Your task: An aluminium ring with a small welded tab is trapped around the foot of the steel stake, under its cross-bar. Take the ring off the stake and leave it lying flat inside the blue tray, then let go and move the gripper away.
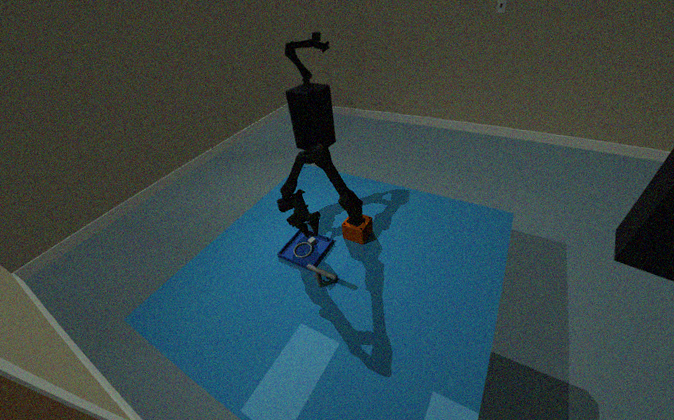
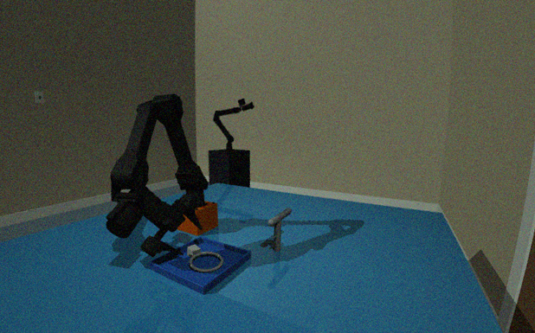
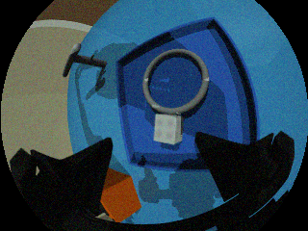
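With my gripper (image 1: 311,234) (image 2: 187,239) (image 3: 154,141) spread wide and empty, I am best backing straight off toward six o'clock in the wrist view, leaving the aluminium ring (image 1: 295,250) (image 2: 191,265) (image 3: 146,92) lying flat inside the blue tray (image 1: 289,260) (image 2: 179,280) (image 3: 256,115).

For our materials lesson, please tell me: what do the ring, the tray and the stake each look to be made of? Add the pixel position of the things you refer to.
Ring (image 1: 295,251) (image 2: 191,267) (image 3: 146,90): metal, probably; plain grey, dull.
Tray (image 1: 297,263) (image 2: 177,280) (image 3: 125,111): perhaps plastic or painted metal; even blue.
Stake (image 1: 322,272) (image 2: 278,236) (image 3: 89,61): likely metal; grey, smooth-looking bars.
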